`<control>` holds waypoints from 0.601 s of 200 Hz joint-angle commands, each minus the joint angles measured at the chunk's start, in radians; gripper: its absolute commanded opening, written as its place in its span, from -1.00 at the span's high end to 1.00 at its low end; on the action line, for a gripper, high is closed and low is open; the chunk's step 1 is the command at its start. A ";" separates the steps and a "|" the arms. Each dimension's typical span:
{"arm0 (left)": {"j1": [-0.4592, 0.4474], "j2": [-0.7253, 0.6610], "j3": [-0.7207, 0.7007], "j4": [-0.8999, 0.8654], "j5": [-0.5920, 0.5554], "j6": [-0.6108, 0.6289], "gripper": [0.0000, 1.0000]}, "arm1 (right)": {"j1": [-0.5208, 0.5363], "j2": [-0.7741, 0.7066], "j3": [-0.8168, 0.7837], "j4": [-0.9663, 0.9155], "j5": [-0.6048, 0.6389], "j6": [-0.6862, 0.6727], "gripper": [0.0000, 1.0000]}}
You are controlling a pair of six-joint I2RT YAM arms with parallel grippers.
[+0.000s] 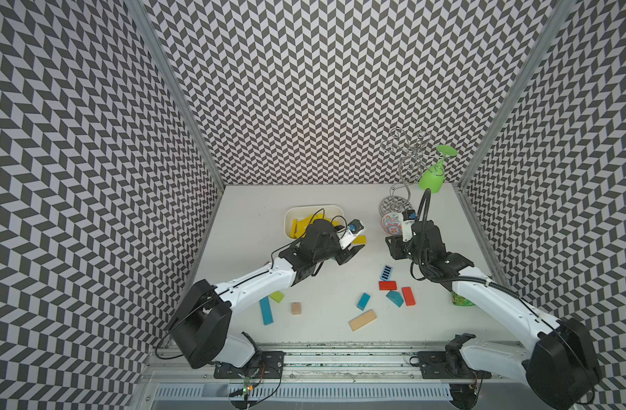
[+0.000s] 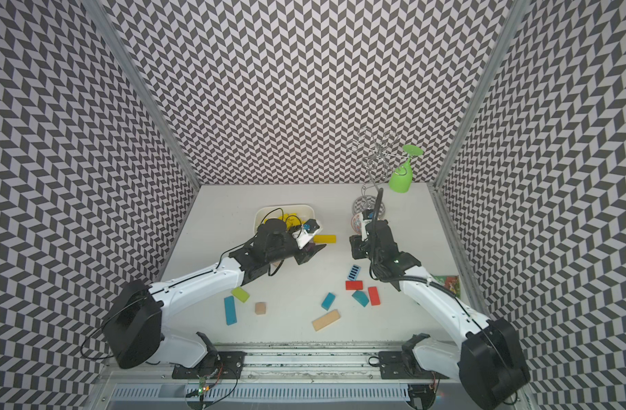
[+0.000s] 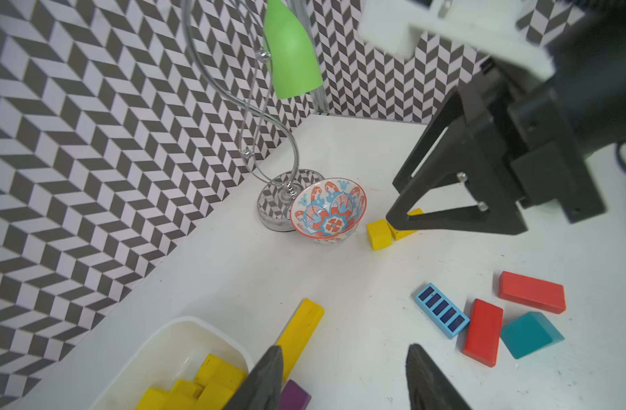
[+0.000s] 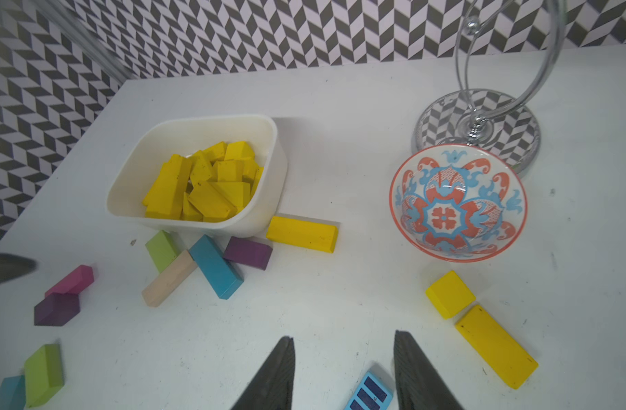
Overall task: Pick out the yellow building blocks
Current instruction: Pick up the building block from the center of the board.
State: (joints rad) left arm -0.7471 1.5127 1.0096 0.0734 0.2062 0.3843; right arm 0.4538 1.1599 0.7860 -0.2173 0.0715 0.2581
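Observation:
Several yellow building blocks lie piled in a white tub (image 4: 197,122), whose rim also shows in both top views (image 1: 290,220) (image 2: 261,213). One long yellow bar (image 4: 302,234) (image 3: 300,330) (image 1: 359,240) lies on the table against the tub's corner. A yellow cube (image 4: 450,293) (image 3: 378,234) and a yellow bar (image 4: 496,346) lie near the patterned bowl. My left gripper (image 3: 345,351) (image 1: 350,253) is open and empty, one finger just over the long bar's near end. My right gripper (image 4: 344,337) (image 3: 393,200) is open and empty near a striped blue block, left of the cube and bar.
The patterned bowl (image 4: 458,202) (image 1: 389,223) leans at a chrome stand (image 4: 476,131) that carries a green goblet (image 1: 431,179). Red (image 1: 387,285), teal (image 1: 395,298), blue (image 1: 266,310), striped blue (image 1: 387,272), wooden (image 1: 363,319), lime (image 1: 276,296) and purple (image 4: 247,252) blocks lie scattered.

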 commanded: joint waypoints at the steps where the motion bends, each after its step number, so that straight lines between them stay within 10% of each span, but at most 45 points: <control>1: -0.006 0.112 0.121 -0.169 -0.027 0.243 -0.12 | -0.005 -0.085 -0.025 0.000 0.065 0.033 0.06; 120: 0.054 0.727 0.761 -0.613 -0.019 0.473 -0.21 | -0.011 -0.223 -0.052 -0.007 0.073 -0.065 0.01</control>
State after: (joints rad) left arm -0.7040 2.1685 1.6878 -0.4011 0.1627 0.8268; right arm 0.4477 0.9295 0.7025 -0.2398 0.1333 0.2245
